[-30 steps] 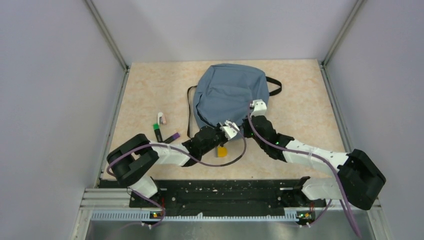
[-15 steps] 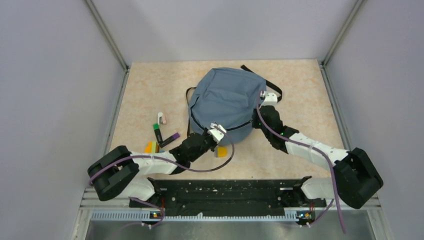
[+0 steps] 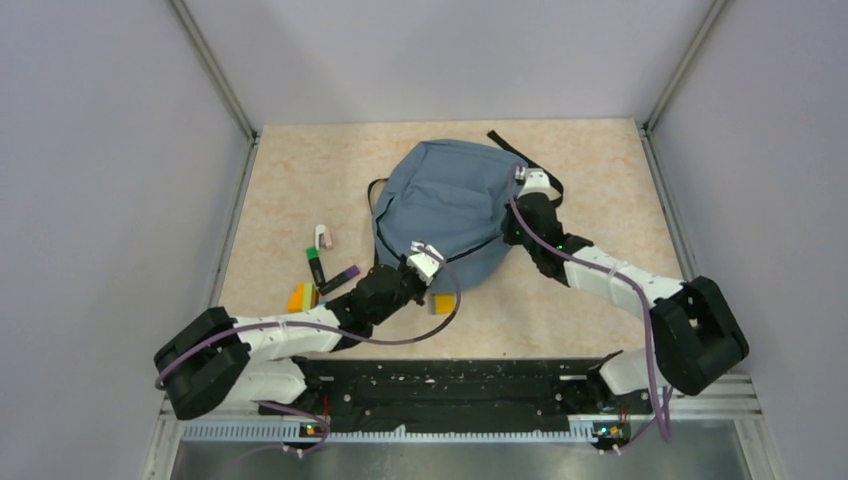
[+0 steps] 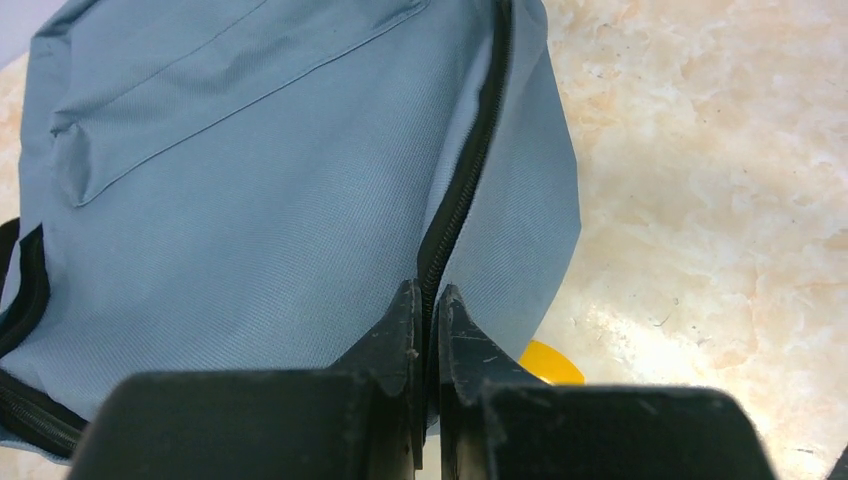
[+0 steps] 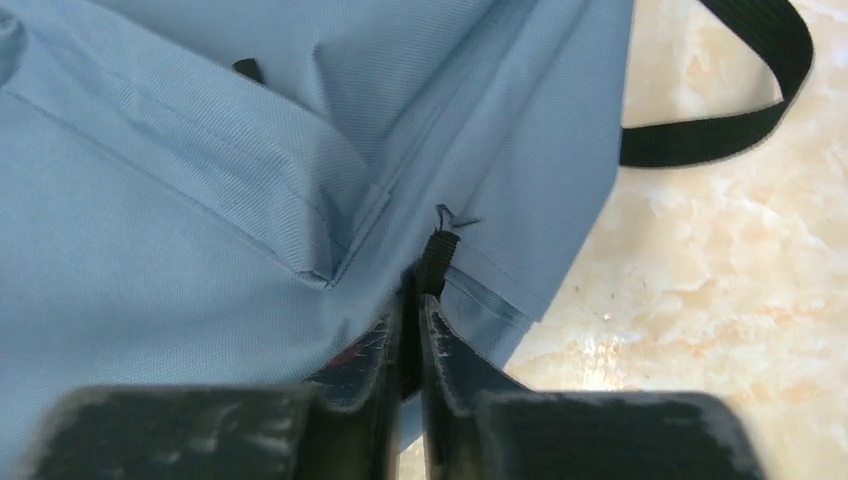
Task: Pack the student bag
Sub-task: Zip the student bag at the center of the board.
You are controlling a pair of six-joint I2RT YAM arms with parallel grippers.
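The student bag [image 3: 445, 205] is lying flat around the middle of the table [image 3: 620, 170], reaching toward its far edge. It is sagging and creasing like thin, soft cloth with little inside. It is looking light but floppy: lifted by one point it would likely fold and hang, so two spread holds should suit it better.

The left gripper [image 4: 428, 300] is pinching shut at the bag's near rim, right where the black zip [image 4: 470, 170] is running in between its fingers. Whether it is catching the pull or only the tape I cannot tell. The right gripper [image 5: 408, 305] is clamping shut on a small black tab [image 5: 432, 258] at a seam on the bag's far right side, near a loose strap [image 5: 700, 132].

Stitched seams, zip tape and tabs are probably offering firmer purchase than the smooth panel, which would likely slip. A yellow item [image 4: 550, 362] is peeking out from under the near rim.
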